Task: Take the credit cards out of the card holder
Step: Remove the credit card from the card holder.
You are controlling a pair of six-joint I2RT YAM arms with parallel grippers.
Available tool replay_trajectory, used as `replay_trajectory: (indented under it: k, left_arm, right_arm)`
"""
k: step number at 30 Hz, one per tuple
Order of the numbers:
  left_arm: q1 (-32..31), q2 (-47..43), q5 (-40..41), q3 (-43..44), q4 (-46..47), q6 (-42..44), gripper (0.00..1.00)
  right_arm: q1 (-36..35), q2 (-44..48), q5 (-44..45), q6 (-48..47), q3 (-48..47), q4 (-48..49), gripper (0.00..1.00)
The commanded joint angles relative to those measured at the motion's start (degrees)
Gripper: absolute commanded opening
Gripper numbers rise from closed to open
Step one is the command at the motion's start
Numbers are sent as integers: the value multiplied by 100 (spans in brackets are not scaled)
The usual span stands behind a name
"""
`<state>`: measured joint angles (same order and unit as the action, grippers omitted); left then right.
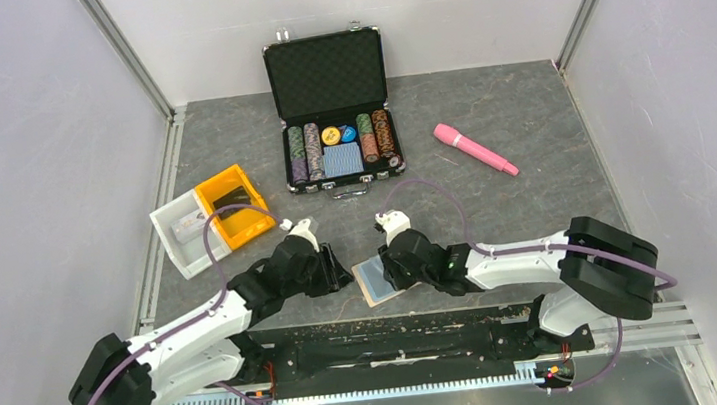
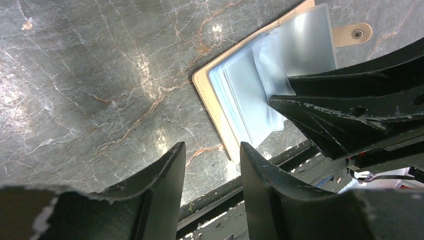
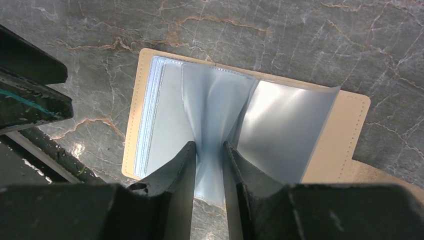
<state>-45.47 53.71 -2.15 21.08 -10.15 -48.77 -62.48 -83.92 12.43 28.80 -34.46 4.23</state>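
The tan card holder [image 1: 375,283] lies open on the grey table near its front edge, between my two grippers. In the right wrist view the card holder [image 3: 345,135] shows blue-grey clear sleeves fanned out. My right gripper [image 3: 209,145] is closed on a bunched sleeve [image 3: 210,115] at the middle fold, and I see no card. In the left wrist view the card holder [image 2: 245,95] lies ahead to the right, its closing tab [image 2: 356,34] at the far end. My left gripper [image 2: 212,147] is open and empty, just left of the holder's near corner. The right gripper's fingers [image 2: 340,100] rest on the sleeves.
An open black poker-chip case [image 1: 332,105] stands at the back centre. A pink cylinder [image 1: 475,149] lies at the back right. A yellow bin [image 1: 230,206] and a white bin [image 1: 177,240] sit at the left. The black front rail [image 2: 280,160] runs just below the holder.
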Motion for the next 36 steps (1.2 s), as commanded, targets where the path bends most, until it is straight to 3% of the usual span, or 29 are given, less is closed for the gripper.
replay_trajectory:
  k: [1,14,20,22,26,36]
  left_arm:
    - [-23,136,115,300,329,41,51]
    - [-10,824,716,841,-305,174,50]
    - [100,1065,1070,1590,-1435,680,50]
    - [188,1074,947,1627,-1524,716,51]
    - [777,1038,-118,1381,-1288,649,50]
    - [803,666,-60,1122,-1026,563,51]
  right_arm:
    - [60,190,-178,158,82,350,27]
    - [200,173,-583,548,271,796,25]
    - [227,235,-653,774,317,923,25]
    - [236,205,-652,810,267,939,24]
    - [237,144,-654,847,195,943,22]
    - [303,25,-934,965,635,1443,21]
